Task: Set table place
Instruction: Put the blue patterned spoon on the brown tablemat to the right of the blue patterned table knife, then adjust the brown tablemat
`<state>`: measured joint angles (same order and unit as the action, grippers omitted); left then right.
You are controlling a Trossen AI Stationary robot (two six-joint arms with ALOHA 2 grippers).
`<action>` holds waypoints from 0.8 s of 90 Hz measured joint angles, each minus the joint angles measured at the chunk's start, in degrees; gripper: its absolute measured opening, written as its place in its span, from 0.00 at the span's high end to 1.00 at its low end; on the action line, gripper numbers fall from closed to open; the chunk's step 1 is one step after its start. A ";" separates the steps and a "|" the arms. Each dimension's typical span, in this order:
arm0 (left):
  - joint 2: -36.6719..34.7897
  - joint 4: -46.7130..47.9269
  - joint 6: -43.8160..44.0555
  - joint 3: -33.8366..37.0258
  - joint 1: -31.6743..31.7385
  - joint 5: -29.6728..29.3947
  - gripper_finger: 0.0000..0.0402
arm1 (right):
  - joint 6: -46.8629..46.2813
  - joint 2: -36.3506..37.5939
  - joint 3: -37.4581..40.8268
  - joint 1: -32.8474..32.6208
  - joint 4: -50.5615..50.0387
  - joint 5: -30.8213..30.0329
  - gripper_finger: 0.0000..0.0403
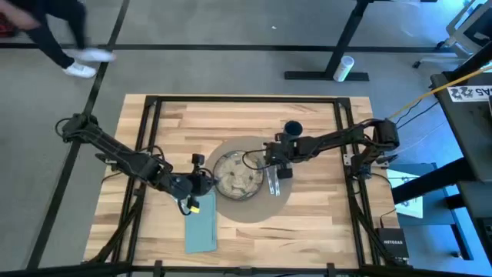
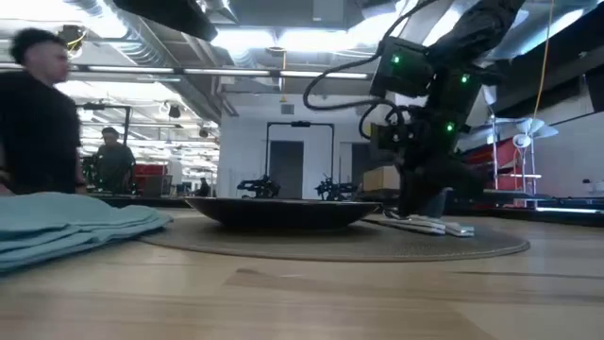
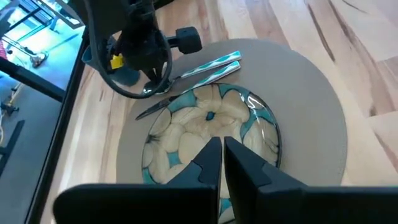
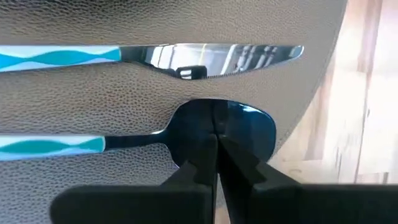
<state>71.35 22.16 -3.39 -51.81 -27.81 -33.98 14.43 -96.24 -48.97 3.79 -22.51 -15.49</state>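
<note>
The table (image 1: 307,223) is a butcher-block top of pale and tan wooden strips inside a thin black frame, and near its middle lies the round grey-brown placemat (image 4: 93,93), its surface finely pebbled like leather. On the mat sits a shallow round plate (image 3: 211,127), glossy, cream petals on teal. Beside the plate lie a knife (image 4: 149,56) and a spoon (image 4: 186,140), parallel, both with polished silver working ends and white handles carrying a teal wave; their long axes run side by side. The right gripper (image 4: 216,163) hangs directly over the spoon's oval bowl, its dark fingers pressed together with no gap and nothing between them, the knife's serrated blade lying just beyond the fingertips. The left gripper (image 3: 222,152) hovers over the plate's near rim, fingers likewise closed and empty. A folded teal cloth napkin (image 1: 201,221), rectangular, lies on bare wood beside the mat. A small dark-blue cup (image 1: 293,128) stands at the mat's far edge.
</note>
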 joint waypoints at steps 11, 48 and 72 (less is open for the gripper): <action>0.00 0.16 0.01 0.00 0.00 0.00 1.00 | -0.16 2.79 0.00 -0.09 -0.79 1.51 1.00; 0.01 7.18 5.92 -0.02 -0.04 -0.94 1.00 | -7.70 7.39 4.25 -7.48 -8.06 4.03 1.00; 0.02 7.38 6.49 -0.02 -1.48 -1.85 1.00 | -15.61 7.56 10.20 -11.73 -2.03 4.02 1.00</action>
<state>71.37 29.54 3.09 -51.83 -29.29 -35.83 -1.19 -88.68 -38.77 -7.95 -24.54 -11.47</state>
